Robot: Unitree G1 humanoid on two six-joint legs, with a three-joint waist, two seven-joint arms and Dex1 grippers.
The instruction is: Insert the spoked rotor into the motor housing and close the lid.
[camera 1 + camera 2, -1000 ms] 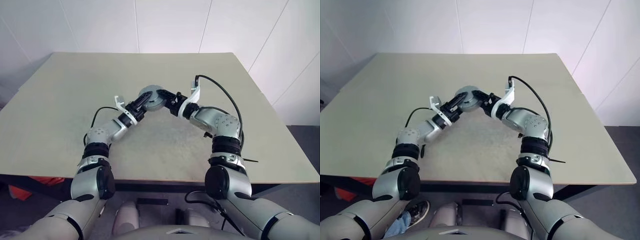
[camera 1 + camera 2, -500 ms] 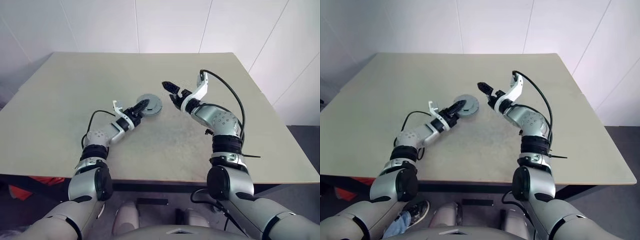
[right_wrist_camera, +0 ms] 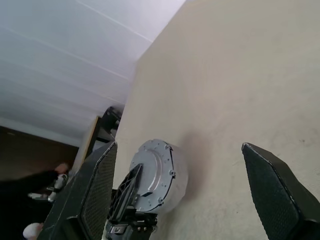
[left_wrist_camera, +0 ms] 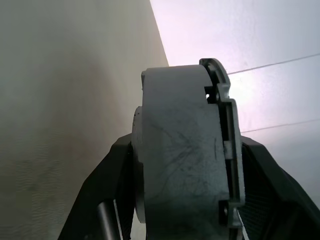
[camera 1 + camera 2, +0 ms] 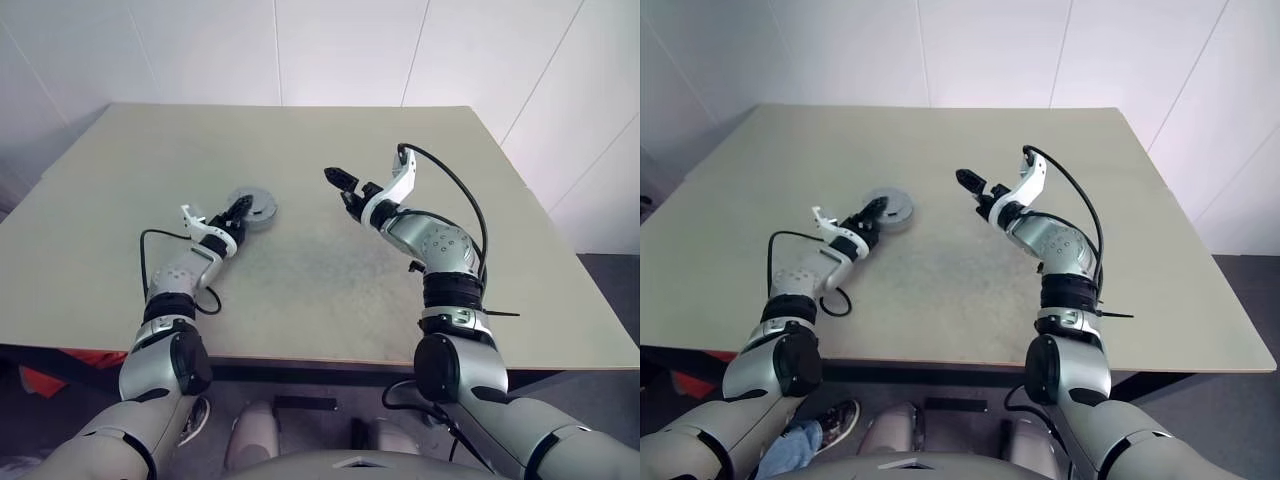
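Note:
A round grey metal unit (image 5: 254,206) sits at the table's left of centre: the motor housing with the plain grey lid (image 5: 887,203) on its top face. My left gripper (image 5: 234,211) is shut on its rim, and in the left wrist view both black fingers (image 4: 107,192) clamp the grey body (image 4: 180,165). I cannot tell whether it rests on the table or hangs just above it. My right gripper (image 5: 343,189) is raised right of centre, open and holding nothing, well apart from the housing (image 3: 159,172). The spoked rotor is hidden.
The beige table (image 5: 330,280) reaches to white walls behind. Its front edge (image 5: 330,358) is close below my arms. A black cable (image 5: 455,190) loops over the right forearm, and another (image 5: 150,240) lies beside the left one.
Both grippers met at the grey unit a second ago. The right one opened and drew back to the right. The left one carried the unit left and lower.

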